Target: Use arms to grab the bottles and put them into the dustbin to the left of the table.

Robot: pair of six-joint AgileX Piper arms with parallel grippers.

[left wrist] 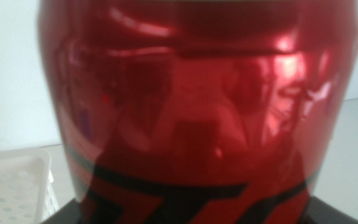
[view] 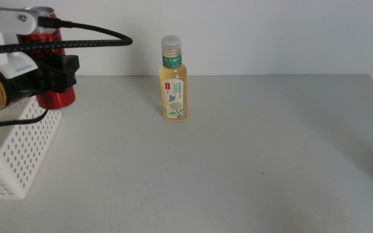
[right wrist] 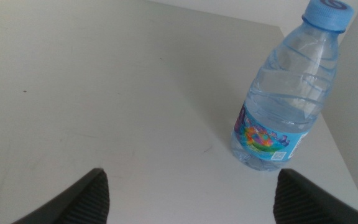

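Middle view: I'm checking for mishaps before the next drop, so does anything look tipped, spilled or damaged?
Nothing stands out. The tea bottle stands upright on the table, the water bottle stands upright too, and the red can is held upright in the left hand beside the dustbin. No spill shows.

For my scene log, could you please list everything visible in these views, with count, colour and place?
tea bottle: one, pale yellow with a green neck label and clear cap, upright at the table's far middle.
soda can: one, red, held above the dustbin at the table's left.
water bottle: one, clear with a blue cap and colourful label, upright at the table's right edge.
dustbin: one, white with perforated sides, at the left.
table: one, light grey.
left claw: one, black, shut on the soda can.
right claw: one, dark, open, over the table short of the water bottle.
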